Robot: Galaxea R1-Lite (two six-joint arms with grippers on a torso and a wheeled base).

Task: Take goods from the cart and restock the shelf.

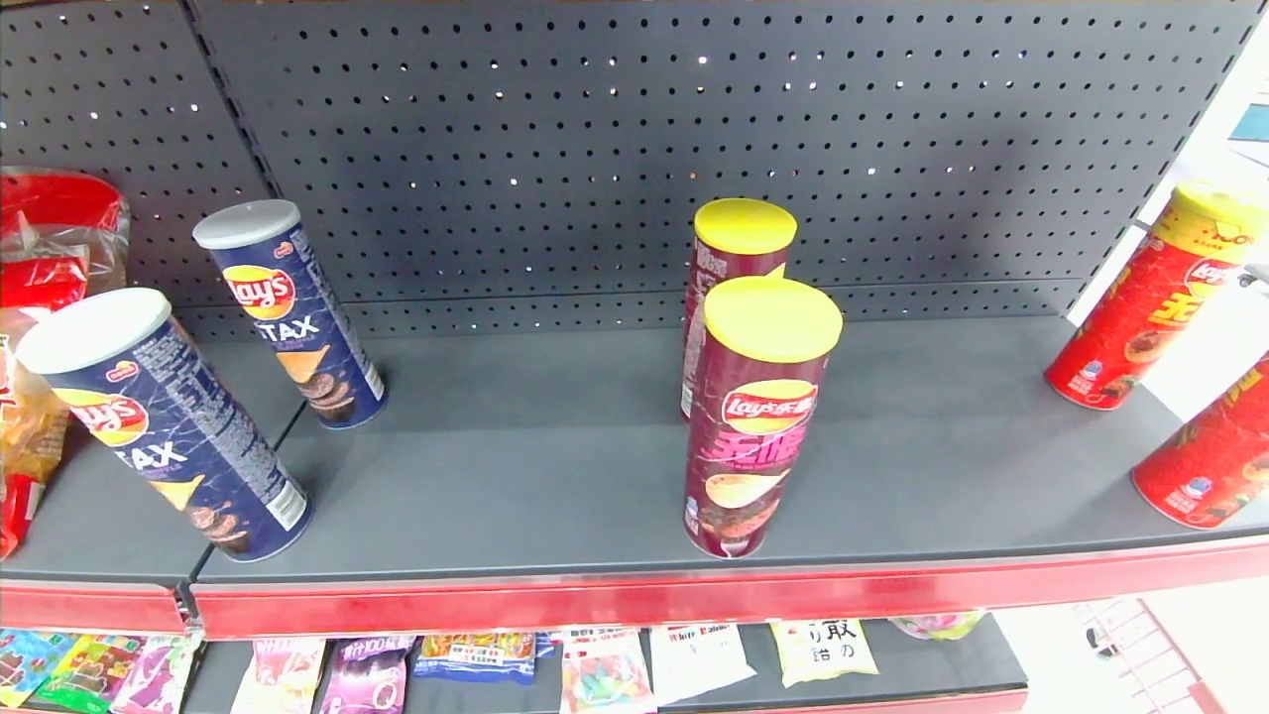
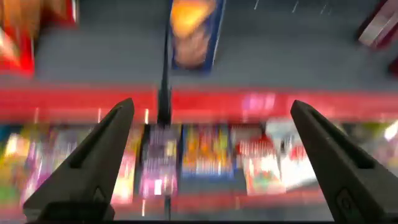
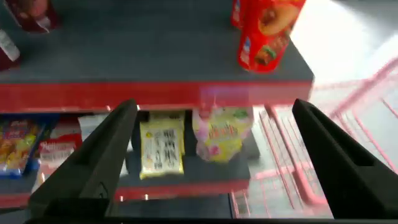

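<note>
On the grey shelf stand two dark blue chip cans at the left, two maroon cans with yellow lids in the middle, and two red cans at the right. My left gripper is open, held in front of the red shelf edge below a blue can. My right gripper is open too, facing the shelf's right end, below a red can. Nothing is between either pair of fingers.
Red snack bags crowd the shelf's far left. The lower shelf holds several candy and snack packets. A pink wire cart stands past the shelf's right end. Free room lies between the blue and maroon cans.
</note>
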